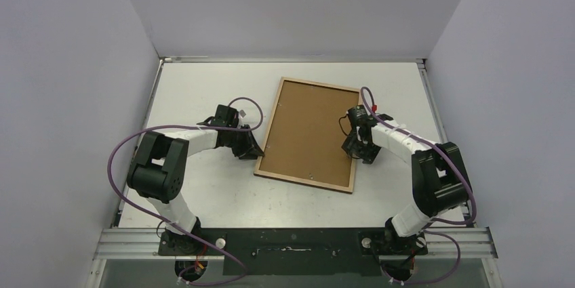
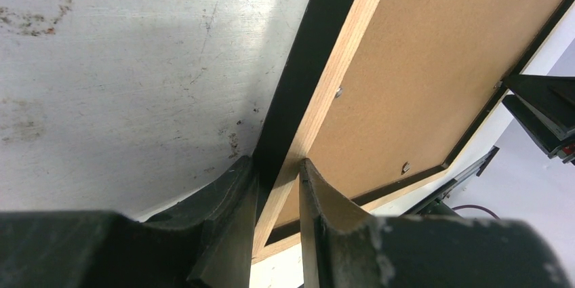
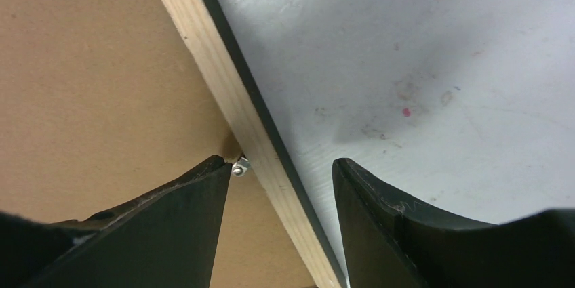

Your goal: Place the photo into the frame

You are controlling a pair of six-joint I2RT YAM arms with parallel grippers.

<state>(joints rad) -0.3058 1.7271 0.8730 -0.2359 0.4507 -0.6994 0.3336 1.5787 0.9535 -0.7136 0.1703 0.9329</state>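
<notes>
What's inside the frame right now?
A plain brown backing board fills the frame, with small metal tabs at its edge. Whether the photo lies underneath is hidden.

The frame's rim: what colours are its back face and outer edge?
Light wood back, black outer edge on the frame; clearest in the left wrist view.

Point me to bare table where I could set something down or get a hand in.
Widest: far-left corner of the table, between the frame and the left wall. Also the near strip between frame and arm bases. Crowded: both long sides of the frame, where the left end effector grips the rim and the right end effector straddles it.
</notes>
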